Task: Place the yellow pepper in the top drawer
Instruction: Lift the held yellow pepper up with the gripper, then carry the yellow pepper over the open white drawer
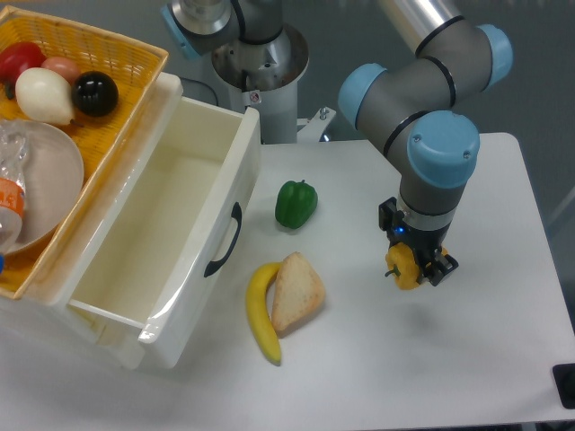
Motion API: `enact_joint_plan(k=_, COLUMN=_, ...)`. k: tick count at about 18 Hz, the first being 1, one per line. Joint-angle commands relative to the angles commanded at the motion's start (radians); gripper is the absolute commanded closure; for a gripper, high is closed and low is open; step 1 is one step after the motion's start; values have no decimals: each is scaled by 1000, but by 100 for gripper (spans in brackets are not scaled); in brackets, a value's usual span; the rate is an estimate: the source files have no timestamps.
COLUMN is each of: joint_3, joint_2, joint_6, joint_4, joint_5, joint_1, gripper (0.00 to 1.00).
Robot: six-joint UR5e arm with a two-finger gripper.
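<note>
The gripper (416, 268) clamps the yellow pepper (403, 267) between its fingers, lifted off the table (503, 341) for carrying; the open top drawer (171, 224) waits well off to the fingers' side, past the green pepper (296, 204).

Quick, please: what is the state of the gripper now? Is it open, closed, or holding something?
Gripper: closed on the yellow pepper, held well above the table.

Banana (261, 314) touches bread (297, 292); drawer (180, 269) to their left (basket (99, 54) behind).
</note>
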Motion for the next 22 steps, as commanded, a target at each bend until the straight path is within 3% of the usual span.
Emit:
enact_joint_plan(k=4, joint_3=3, joint_2=6, joint_6=-21, joint_4=-3, joint_5=-9, joint_1=-8, gripper=60)
enact_joint_plan(k=8, joint_3=-8, joint_2=52, joint_6=-43, joint_4=-58, joint_5=-46, joint_1=-12, gripper=59)
enact_joint_plan(k=14, joint_3=-28, joint_2=156, joint_6=-138, joint_4=-172, joint_5=-230, joint_1=-9, gripper=59)
enact_joint_plan(k=22, joint_3=-61, joint_2=253, joint_6=-325, joint_4=-193, joint_5=-405, joint_1=-81, gripper=59)
